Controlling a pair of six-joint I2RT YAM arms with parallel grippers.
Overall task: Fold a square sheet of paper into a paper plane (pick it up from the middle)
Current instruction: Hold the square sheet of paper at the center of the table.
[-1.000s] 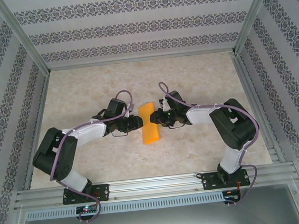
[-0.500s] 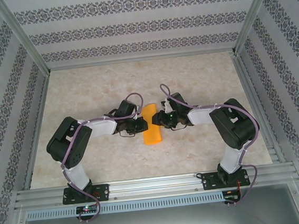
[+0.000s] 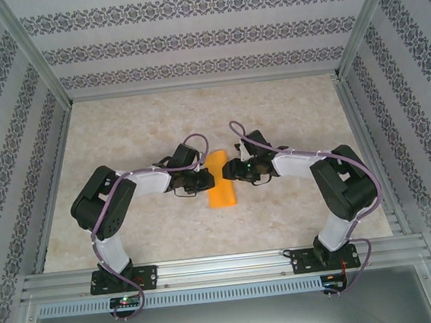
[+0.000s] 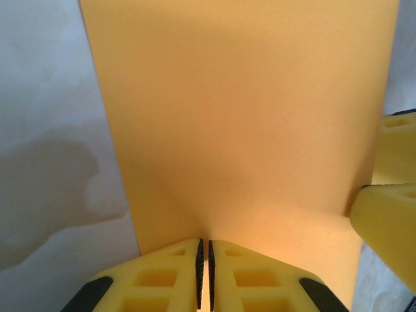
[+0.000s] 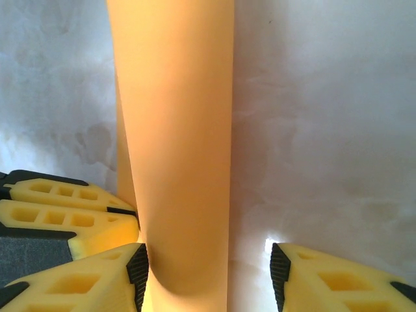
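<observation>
The square sheet of paper [image 3: 219, 179] is bright orange and lies curled over at the table's middle, between my two grippers. My left gripper [image 3: 206, 179] presses in from the left. In the left wrist view the left gripper [image 4: 203, 250] is nearly shut against the face of the sheet [image 4: 240, 117], which spreads in front of the camera. My right gripper [image 3: 228, 169] faces it from the right, open. In the right wrist view the right gripper [image 5: 208, 273] straddles the curved sheet [image 5: 179, 130], which touches only the left pad [image 5: 138, 273].
The pale marbled table [image 3: 287, 109] lies bare around the sheet. Patterned walls and aluminium rails [image 3: 210, 269] close it in on all sides. The other gripper's yellow fingers [image 4: 390, 214] sit right beside the sheet, close to mine.
The left arm has pushed in toward the sheet and its jaws have closed against the paper's face. The right gripper's jaws have spread apart, letting go of the sheet.
</observation>
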